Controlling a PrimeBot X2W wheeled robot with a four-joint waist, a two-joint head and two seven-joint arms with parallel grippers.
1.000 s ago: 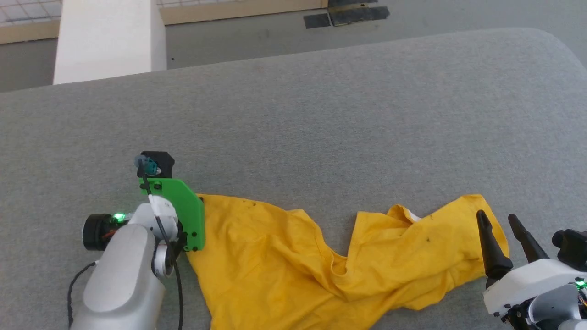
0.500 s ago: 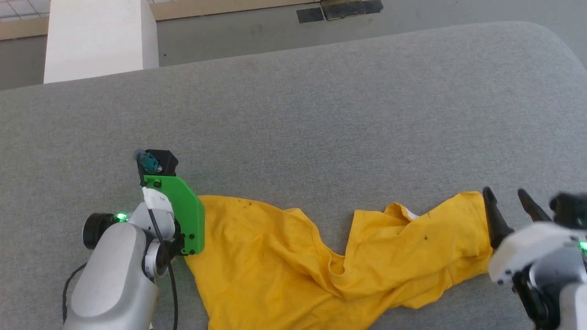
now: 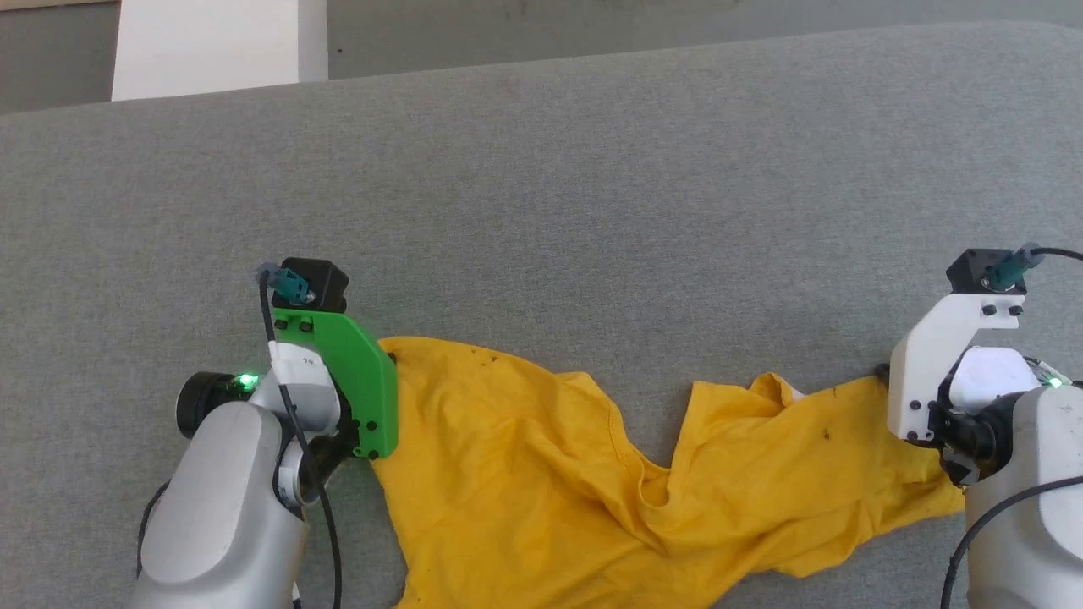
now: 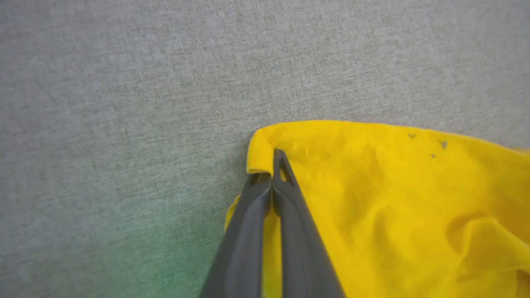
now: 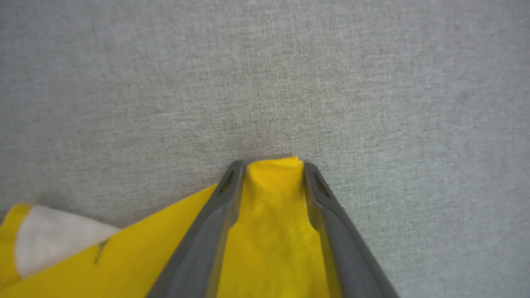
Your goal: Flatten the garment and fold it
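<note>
Gripping for the spread, judged to be the step in hand; flattening not yet done, folding not begun.

Item 1, the garment (image 3: 525, 474): yellow T-shirt, lying crumpled on the grey cloth surface (image 3: 592, 211); in the head view it runs across the lower part from 7 o'clock to 4 o'clock, sagging into a deep wrinkled dip near 6 o'clock; a white patch (image 5: 58, 236) shows at 8 o'clock in the right wrist view; small dark flecks sit on the cloth.

Item 2, left gripper (image 4: 276, 155): fingers pressed together, pinching a rolled corner of the garment at its tip; in the head view that corner sits at 8 o'clock, just beside the green wrist bracket (image 3: 360, 381).

Item 3, right gripper (image 5: 271, 165): fingers standing apart, one on each side of the garment's opposite corner, the cloth filling the gap between them; not pinched flat as the left is; in the head view the white wrist bracket (image 3: 926, 364) covers this corner at 3 to 4 o'clock.

Next move, as a judgement: right fingers to close fully on their corner; then both arms to lift and draw apart, toward 9 and 3 o'clock, to take the slack out of the middle dip; the pull should be even, since a thin corner hold may slip.
</note>
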